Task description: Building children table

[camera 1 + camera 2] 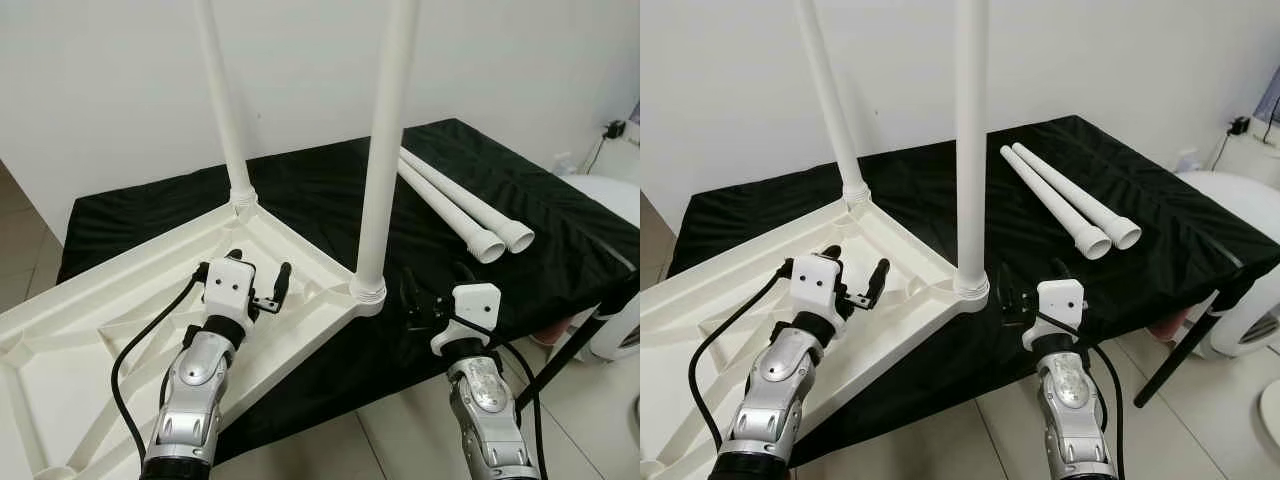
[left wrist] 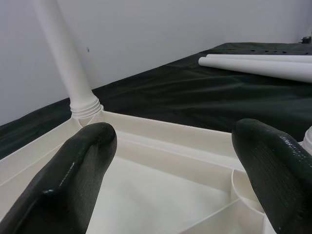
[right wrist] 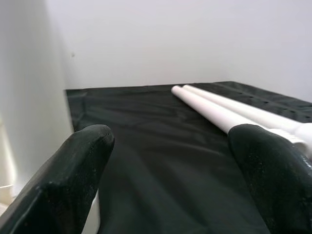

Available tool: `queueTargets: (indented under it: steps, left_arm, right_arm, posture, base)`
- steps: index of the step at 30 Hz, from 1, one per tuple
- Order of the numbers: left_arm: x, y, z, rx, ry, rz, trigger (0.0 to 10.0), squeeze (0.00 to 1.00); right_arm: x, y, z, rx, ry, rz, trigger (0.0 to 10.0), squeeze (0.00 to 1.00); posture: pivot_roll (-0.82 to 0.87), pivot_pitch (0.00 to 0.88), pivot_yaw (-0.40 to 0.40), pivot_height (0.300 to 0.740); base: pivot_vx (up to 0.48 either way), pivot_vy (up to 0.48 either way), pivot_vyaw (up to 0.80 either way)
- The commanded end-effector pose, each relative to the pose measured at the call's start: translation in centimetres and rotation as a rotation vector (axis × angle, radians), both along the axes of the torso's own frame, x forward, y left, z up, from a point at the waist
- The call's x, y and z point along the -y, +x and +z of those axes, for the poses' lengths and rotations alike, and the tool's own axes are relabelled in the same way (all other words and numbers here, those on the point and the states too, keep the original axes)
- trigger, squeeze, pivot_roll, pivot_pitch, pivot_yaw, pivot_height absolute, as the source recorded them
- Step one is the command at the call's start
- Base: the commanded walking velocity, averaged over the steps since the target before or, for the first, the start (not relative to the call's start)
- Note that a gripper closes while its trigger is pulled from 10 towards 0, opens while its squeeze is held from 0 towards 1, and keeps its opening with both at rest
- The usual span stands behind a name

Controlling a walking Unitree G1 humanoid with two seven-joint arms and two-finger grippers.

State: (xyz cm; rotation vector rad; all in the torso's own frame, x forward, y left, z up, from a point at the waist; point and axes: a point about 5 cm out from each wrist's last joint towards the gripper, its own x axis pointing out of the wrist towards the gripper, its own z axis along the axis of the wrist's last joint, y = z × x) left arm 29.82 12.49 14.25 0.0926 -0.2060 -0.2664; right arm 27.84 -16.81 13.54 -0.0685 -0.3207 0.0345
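A black cloth (image 1: 520, 220) covers a low platform that runs back to the white wall (image 1: 300, 60). On it, upside down, lies the cream plastic tabletop (image 1: 90, 330), its ribbed underside facing up; its near corner lies inside the cloth's front edge. Two white legs already stand upright in corner sockets: the far leg (image 1: 225, 110) near the wall side, and the near leg (image 1: 385, 150) at the corner nearer the front edge (both rise out of the top of the head views). Two loose legs (image 1: 455, 205) lie side by side and touching on the bare cloth to the right, their collared ends toward the front edge, well apart from the tabletop.

The left gripper (image 1: 258, 281) hovers over the tabletop's underside between the two standing legs, fingers spread wide and holding nothing; in the left wrist view its fingertips (image 2: 80, 165) frame the open ribbed panel. The right gripper (image 1: 432, 290) sits at the cloth's front edge just right of the near leg, also spread wide and empty, with bare cloth between it and the loose legs.

At the far right stand a white rounded appliance (image 1: 615, 260) and a black slanted pole (image 1: 560, 365), near the platform's corner.
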Motion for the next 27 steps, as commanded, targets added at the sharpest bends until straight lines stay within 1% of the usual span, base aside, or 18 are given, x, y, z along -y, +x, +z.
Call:
queueTargets:
  steps: [1, 12, 13, 19, 27]
  left_arm:
    - [-0.4, 0.24, -0.17, -0.004, -0.006, 0.051, 10.0, 0.0]
    - [-0.51, 0.44, -0.29, -0.005, -0.005, 0.044, 10.0, 0.0]
    - [-0.49, 0.44, -0.3, -0.005, -0.005, 0.045, 10.0, 0.0]
    - [-0.61, 0.19, -0.45, -0.009, -0.008, 0.055, 10.0, 0.0]
    - [-1.08, -0.05, -0.79, -0.02, -0.01, 0.074, 10.0, 0.0]
  right_arm:
    - [0.0, -0.2, -0.04, 0.01, -0.003, -0.011, 10.0, 0.0]
    - [-0.2, -0.48, -0.23, 0.01, -0.001, -0.016, 10.0, 0.0]
    - [-0.16, -0.48, -0.21, 0.01, -0.002, -0.015, 10.0, 0.0]
    - [-0.06, -0.47, -0.19, 0.009, -0.008, -0.01, 10.0, 0.0]
    - [-0.37, -0.44, -0.24, 0.004, -0.007, 0.005, 10.0, 0.0]
  posture:
    - [-0.16, 0.0, 0.139, 0.74]
    - [-0.17, 0.0, 0.146, 0.74]
    - [-0.16, 0.0, 0.137, 0.74]
    - [-0.15, 0.0, 0.131, 0.74]
    - [-0.14, 0.0, 0.122, 0.74]
  base:
    - [0.0, 0.0, 0.0]
    - [0.0, 0.0, 0.0]
    - [0.0, 0.0, 0.0]
    - [0.0, 0.0, 0.0]
    - [0.0, 0.0, 0.0]
